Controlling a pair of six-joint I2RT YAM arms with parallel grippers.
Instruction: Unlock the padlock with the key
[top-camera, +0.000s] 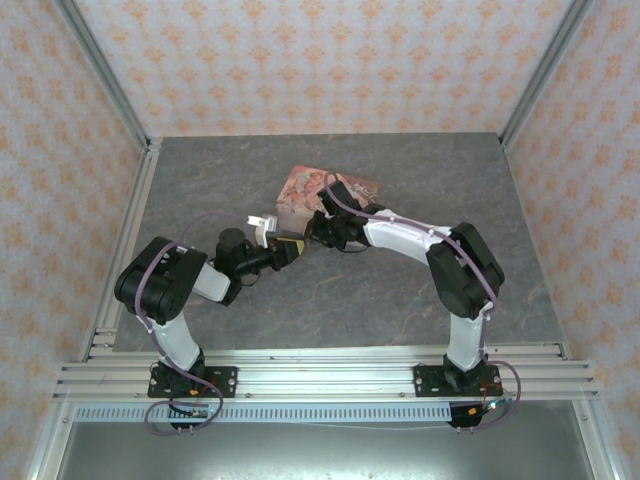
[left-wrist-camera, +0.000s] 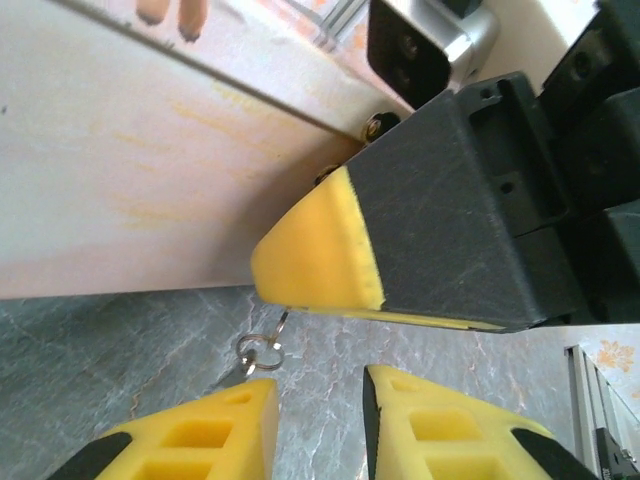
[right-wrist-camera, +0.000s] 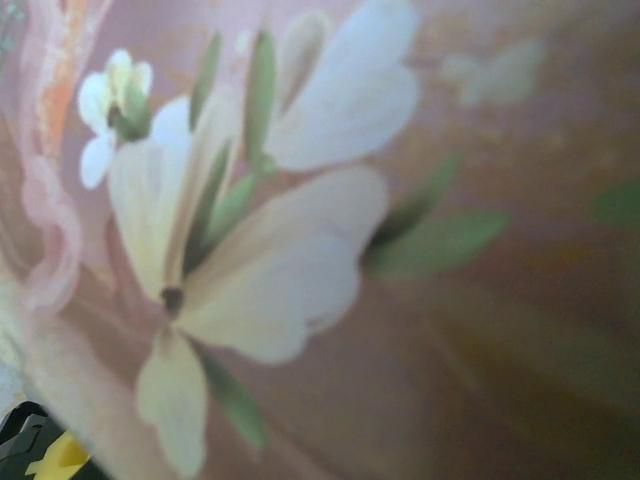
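Key ring (left-wrist-camera: 258, 351) in left wrist view; right wrist — pink tin (right-wrist-camera: 430, 330) flowers.

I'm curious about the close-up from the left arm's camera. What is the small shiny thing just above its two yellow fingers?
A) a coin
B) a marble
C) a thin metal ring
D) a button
C: the left wrist view shows a thin metal ring, open in the middle, just above the left fingers, with the grey table behind it.
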